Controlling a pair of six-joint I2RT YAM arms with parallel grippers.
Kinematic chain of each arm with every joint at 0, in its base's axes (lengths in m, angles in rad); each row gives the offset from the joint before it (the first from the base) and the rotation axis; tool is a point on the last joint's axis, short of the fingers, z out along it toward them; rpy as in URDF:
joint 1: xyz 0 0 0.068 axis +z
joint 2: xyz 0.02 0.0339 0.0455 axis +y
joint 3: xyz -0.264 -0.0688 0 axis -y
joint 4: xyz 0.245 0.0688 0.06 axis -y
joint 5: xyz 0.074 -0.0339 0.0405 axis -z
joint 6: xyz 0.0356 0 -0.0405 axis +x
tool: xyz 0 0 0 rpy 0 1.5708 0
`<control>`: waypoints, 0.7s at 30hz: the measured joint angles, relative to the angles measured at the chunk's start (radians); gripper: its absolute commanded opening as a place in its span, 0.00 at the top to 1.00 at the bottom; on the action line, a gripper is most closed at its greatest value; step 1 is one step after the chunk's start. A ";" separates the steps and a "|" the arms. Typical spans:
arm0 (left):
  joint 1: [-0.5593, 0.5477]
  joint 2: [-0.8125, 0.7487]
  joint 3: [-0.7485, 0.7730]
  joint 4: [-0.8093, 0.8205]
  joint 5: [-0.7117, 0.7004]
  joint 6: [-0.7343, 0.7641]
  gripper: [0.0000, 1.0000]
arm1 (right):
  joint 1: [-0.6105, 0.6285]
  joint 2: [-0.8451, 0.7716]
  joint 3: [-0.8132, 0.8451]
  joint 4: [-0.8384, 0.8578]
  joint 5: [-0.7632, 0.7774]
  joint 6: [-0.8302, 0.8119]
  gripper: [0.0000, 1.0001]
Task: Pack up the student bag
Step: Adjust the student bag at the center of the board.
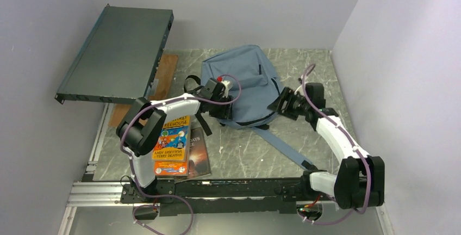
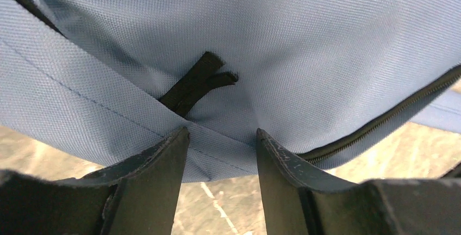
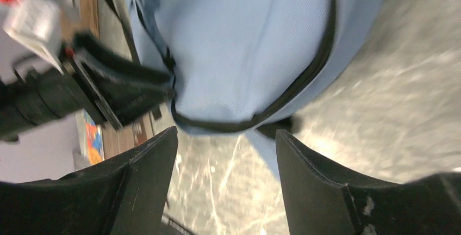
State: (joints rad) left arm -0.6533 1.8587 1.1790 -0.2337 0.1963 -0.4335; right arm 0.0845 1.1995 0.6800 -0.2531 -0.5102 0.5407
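Observation:
The student bag (image 1: 242,82) is a blue-grey backpack lying flat at the back centre of the table, with a long blue strap (image 1: 282,147) trailing toward the near right. My left gripper (image 1: 223,108) is at the bag's near left edge. In the left wrist view the bag (image 2: 272,39) fills the frame, and my left gripper (image 2: 222,131) is open with the bag's seamed edge lying between the tips, below a black loop (image 2: 195,82). My right gripper (image 1: 281,104) is at the bag's right side. In the right wrist view it (image 3: 226,131) is open and empty, just short of the bag's dark zipper (image 3: 304,82).
A stack of books lies at the near left, topped by a bright orange one (image 1: 173,142), with a dark one (image 1: 199,153) beside it. A dark flat metal case (image 1: 117,53) leans at the back left over a wooden board (image 1: 166,69). A rail (image 1: 217,189) runs along the near edge.

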 measured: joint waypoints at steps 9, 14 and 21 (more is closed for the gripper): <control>0.033 -0.067 0.000 -0.105 -0.063 0.104 0.24 | -0.178 0.022 0.153 -0.022 0.135 0.022 0.43; 0.039 -0.129 0.000 -0.146 -0.035 0.116 0.18 | -0.178 0.156 0.209 -0.029 0.130 0.007 0.50; 0.049 -0.169 0.000 -0.179 -0.022 0.090 0.16 | -0.087 0.176 0.212 -0.029 0.131 -0.037 0.42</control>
State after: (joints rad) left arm -0.6044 1.6894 1.1786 -0.4122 0.1741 -0.3439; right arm -0.0025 1.3754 0.8917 -0.2825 -0.3790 0.5041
